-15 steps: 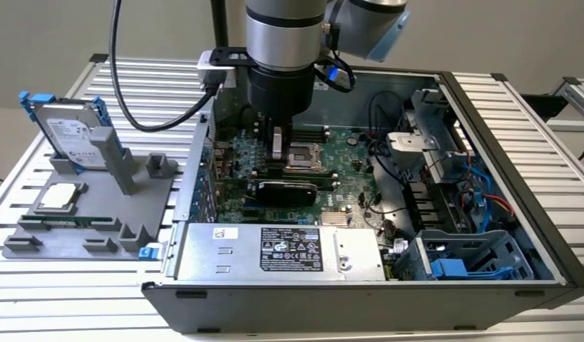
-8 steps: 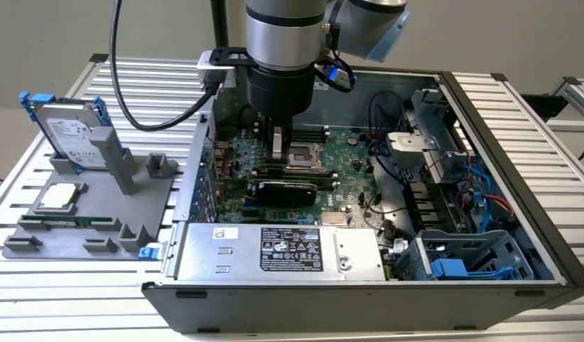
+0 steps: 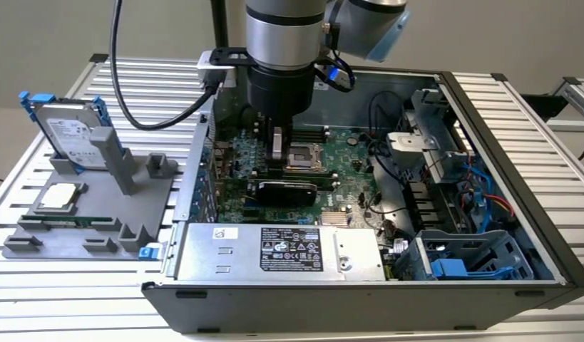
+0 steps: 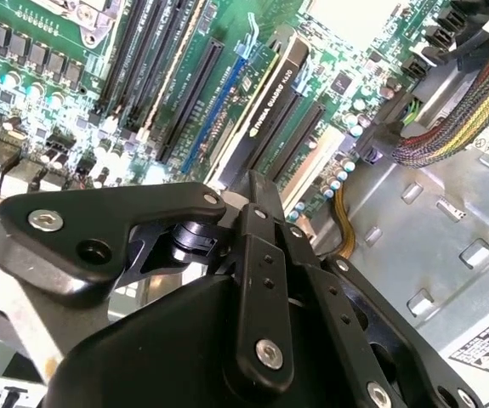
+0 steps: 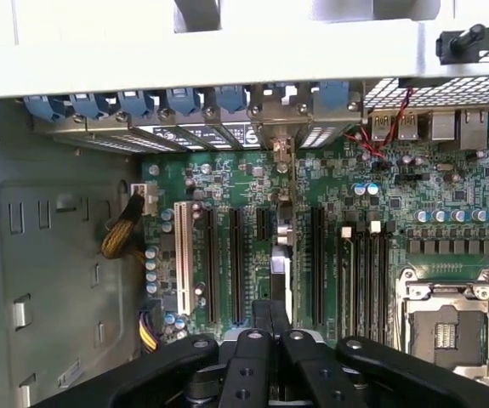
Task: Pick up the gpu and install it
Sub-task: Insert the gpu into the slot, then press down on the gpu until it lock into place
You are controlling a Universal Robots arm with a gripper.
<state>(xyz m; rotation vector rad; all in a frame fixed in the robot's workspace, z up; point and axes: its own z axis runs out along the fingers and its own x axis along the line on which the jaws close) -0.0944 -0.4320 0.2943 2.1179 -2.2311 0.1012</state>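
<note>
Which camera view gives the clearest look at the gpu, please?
The second wrist view: the gpu stands edge-up in a motherboard slot, its long black edge plain. The exterior view shows its black shroud from afar; the first wrist view shows a thin edge.

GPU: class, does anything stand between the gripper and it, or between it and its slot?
Nothing visible does. The gpu stands on edge among the motherboard slots, and the gripper sits right over it.

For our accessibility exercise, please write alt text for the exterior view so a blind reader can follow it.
A silver robot arm reaches down into an open grey computer case, above a black-shrouded gpu card standing on edge on the green motherboard. At the exterior view's left, a grey holder tray carries a silver hard drive with blue rails.
</note>
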